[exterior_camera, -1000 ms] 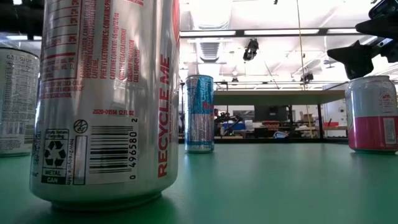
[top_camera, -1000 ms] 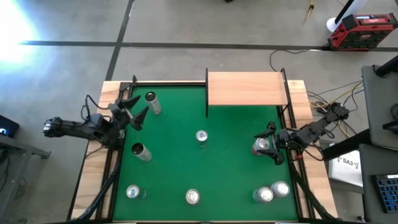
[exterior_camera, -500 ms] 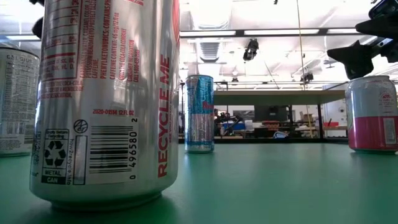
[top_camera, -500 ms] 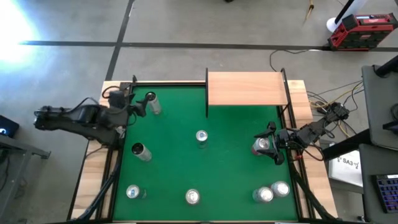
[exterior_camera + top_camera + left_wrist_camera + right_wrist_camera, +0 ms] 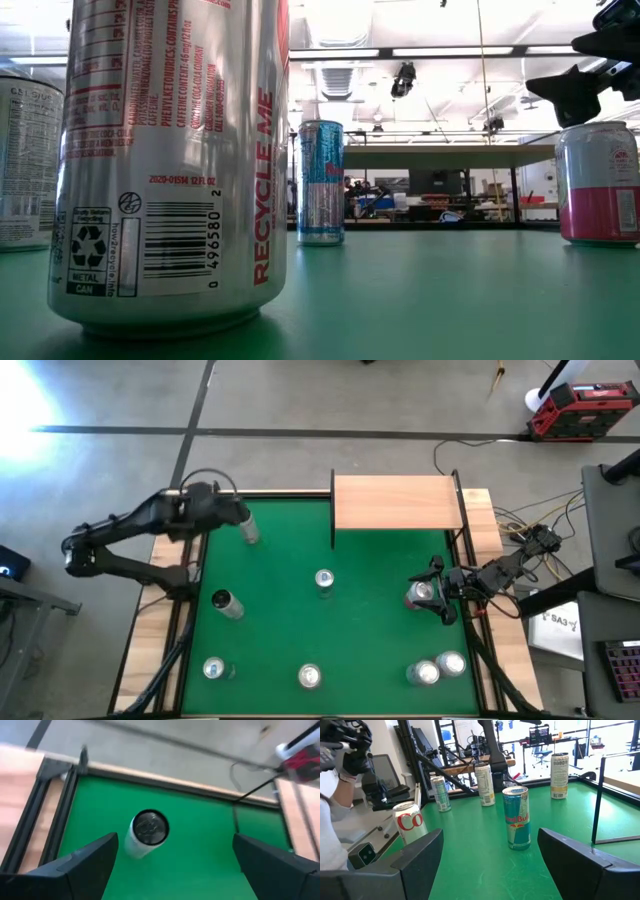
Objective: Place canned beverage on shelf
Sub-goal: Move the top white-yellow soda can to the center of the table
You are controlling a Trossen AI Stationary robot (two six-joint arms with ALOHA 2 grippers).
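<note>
Left gripper [image 5: 170, 865] spread wide above upright can [image 5: 145, 832] at table's far-left corner, likely lining up to straddle it. Right gripper [image 5: 432, 596] parted above red can [image 5: 598, 183], not squeezing. Shelf [image 5: 397, 502] bare, well apart.

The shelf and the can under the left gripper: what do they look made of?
The shelf looks like pale wood, matte, with faint grain, on thin black posts, probably metal. The can under the open left gripper looks like aluminium: a glossy pale wall and a dark shiny lid with a pull tab.
</note>
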